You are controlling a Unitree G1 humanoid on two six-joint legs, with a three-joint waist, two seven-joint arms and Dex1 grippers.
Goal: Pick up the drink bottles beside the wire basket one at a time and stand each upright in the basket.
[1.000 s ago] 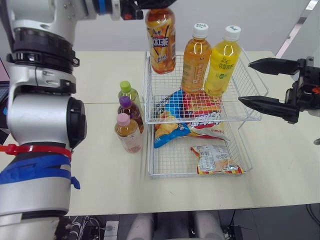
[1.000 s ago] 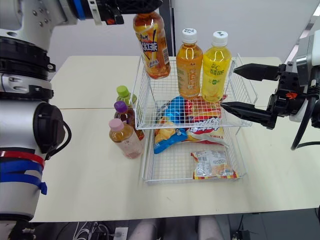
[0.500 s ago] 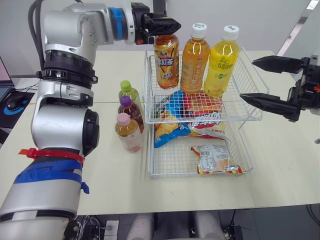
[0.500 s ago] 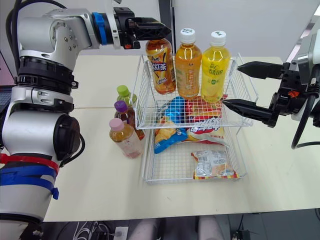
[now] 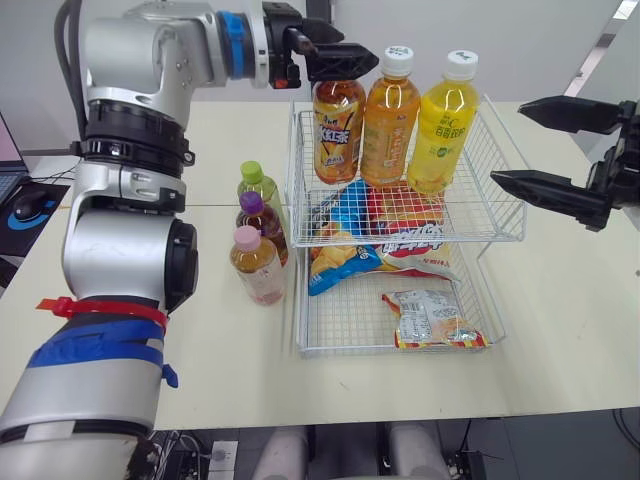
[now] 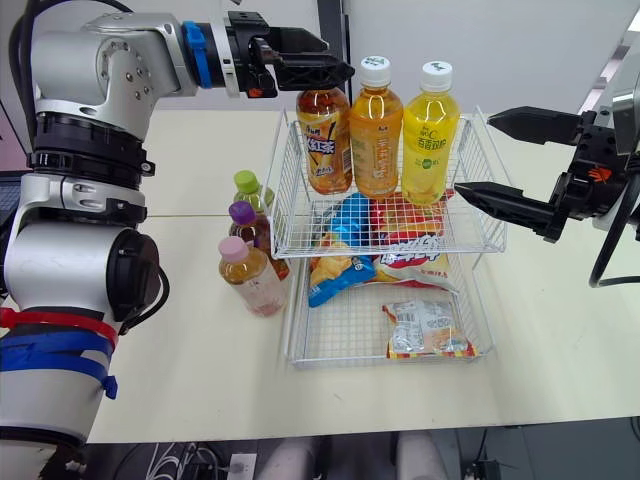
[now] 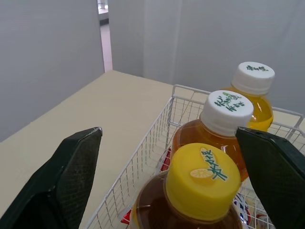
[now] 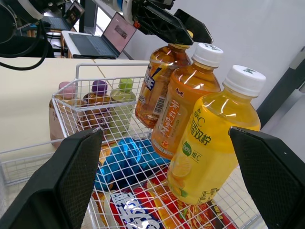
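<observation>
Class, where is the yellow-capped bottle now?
Head views: the yellow-capped bottle stands leftmost in the wire basket, upper tier, beside the white-capped orange bottle, under the left tool.

Cap of tea bottle (image 5: 338,135) behind left hand (image 5: 360,56) (head views), green-capped bottle (image 5: 254,183) half behind purple-capped bottle (image 5: 258,222)

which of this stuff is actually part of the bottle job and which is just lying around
Job: wire basket; yellow-capped tea bottle standing in it, the open left hand around its cap; orange bottle and yellow bottle beside it; green-capped bottle, purple-capped bottle and pink-capped bottle on the table.
Lying about: snack packets in the basket; laptop; computer mouse.
</observation>
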